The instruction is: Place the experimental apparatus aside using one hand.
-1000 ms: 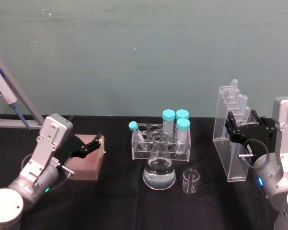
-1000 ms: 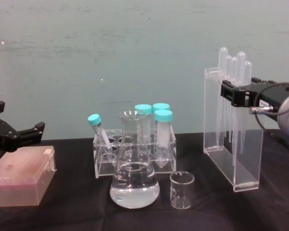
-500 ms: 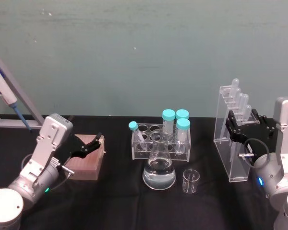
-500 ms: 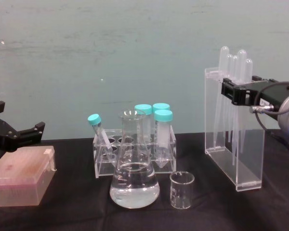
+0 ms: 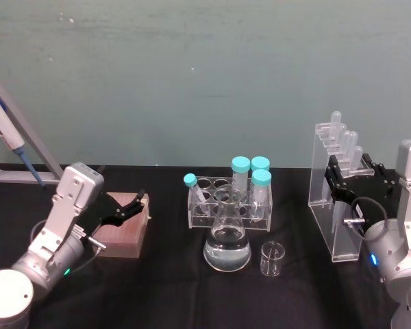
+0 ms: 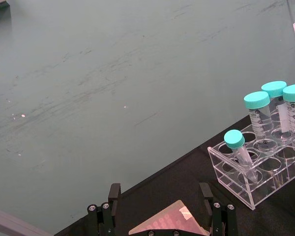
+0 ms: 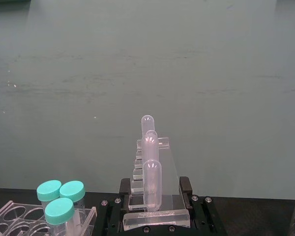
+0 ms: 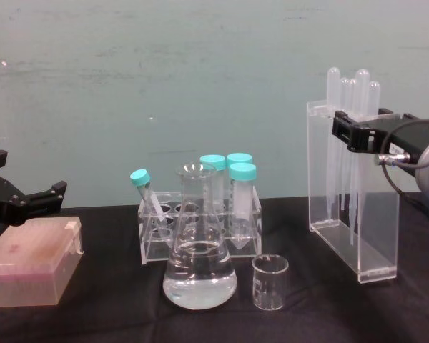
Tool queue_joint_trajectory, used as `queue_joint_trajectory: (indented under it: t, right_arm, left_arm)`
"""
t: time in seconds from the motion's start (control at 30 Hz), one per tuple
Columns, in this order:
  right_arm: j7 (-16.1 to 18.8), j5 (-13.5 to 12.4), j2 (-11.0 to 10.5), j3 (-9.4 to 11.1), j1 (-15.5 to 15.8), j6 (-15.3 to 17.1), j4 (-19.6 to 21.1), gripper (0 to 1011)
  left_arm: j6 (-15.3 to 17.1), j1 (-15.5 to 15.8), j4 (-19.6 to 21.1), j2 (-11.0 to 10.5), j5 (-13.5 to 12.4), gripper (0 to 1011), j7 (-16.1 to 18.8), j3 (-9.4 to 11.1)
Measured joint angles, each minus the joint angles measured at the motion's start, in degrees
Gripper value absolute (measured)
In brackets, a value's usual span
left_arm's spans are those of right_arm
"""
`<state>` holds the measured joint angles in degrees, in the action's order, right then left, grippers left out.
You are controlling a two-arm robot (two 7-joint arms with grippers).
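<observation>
The tall clear acrylic stand [image 5: 334, 205] of plastic pipettes stands upright at the right of the black table. My right gripper [image 5: 346, 179] is shut on its upper part; in the chest view the gripper [image 8: 354, 133] clamps the stand [image 8: 350, 214] just below the pipette bulbs. The right wrist view has the stand [image 7: 151, 187] between my black fingers [image 7: 125, 187]. The conical flask [image 5: 227, 241] with clear liquid and the small beaker [image 5: 272, 258] stand at table centre, apart from the stand. My left gripper [image 5: 127, 208] hangs open over a pink box.
A clear rack [image 5: 228, 199] of teal-capped tubes stands behind the flask. The pink box [image 5: 123, 227] lies at the left, under my left gripper [image 6: 160, 196]. A pipettor on a stand [image 5: 7, 140] is at the far left. Bare black cloth lies in front of the beaker.
My right gripper has carried the pipette stand a little to the right, away from the flask and beaker. The left arm, flask, beaker and rack have not moved.
</observation>
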<state>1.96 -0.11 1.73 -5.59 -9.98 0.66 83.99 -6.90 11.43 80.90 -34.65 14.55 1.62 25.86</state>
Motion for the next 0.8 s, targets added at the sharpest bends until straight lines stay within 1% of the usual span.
queue_joint_trajectory:
  t: [0.27,0.8]
  right_arm:
    - [0.0,-0.1,0.0,0.2,-0.2,-0.4,-0.2,609]
    - [-0.5,0.4,-0.1,0.6,-0.8,-2.5,-1.1,609]
  left_arm:
    - [0.0,0.0,0.0,0.0,0.0,1000,0.0,0.0]
    - [0.0,0.0,0.0,0.0,0.0,1000,0.0,0.0]
